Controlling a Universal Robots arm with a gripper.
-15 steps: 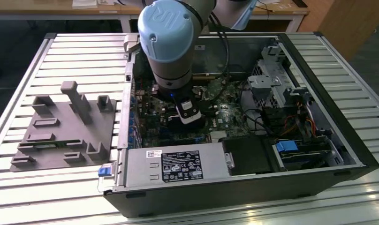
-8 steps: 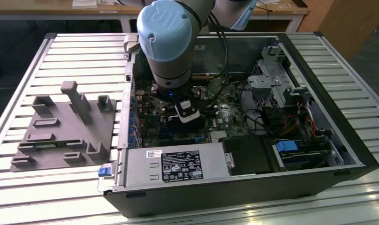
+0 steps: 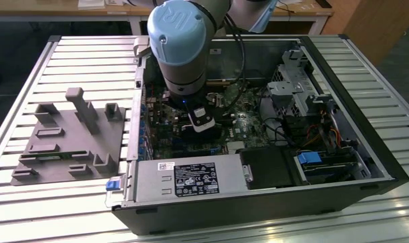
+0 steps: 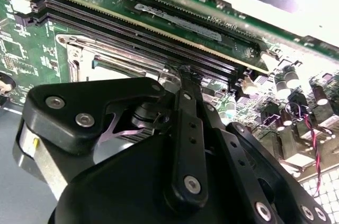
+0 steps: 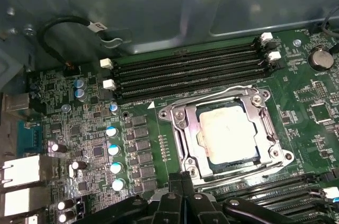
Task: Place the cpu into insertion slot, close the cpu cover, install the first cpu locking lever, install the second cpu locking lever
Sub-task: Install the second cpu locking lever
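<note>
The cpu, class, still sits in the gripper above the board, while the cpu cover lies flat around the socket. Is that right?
Not quite. The cpu is not in the gripper: in the first wrist view it already lies in the insertion slot, its dull metal top showing through the cut-out. The rest holds: the cpu cover lies flat around the socket.

Robotics lab or workshop: opened desktop computer case (image 3: 366, 167) on slatted aluminium bench (image 3: 76, 61), grey fixture tray (image 3: 63, 152) at nine o'clock.
</note>
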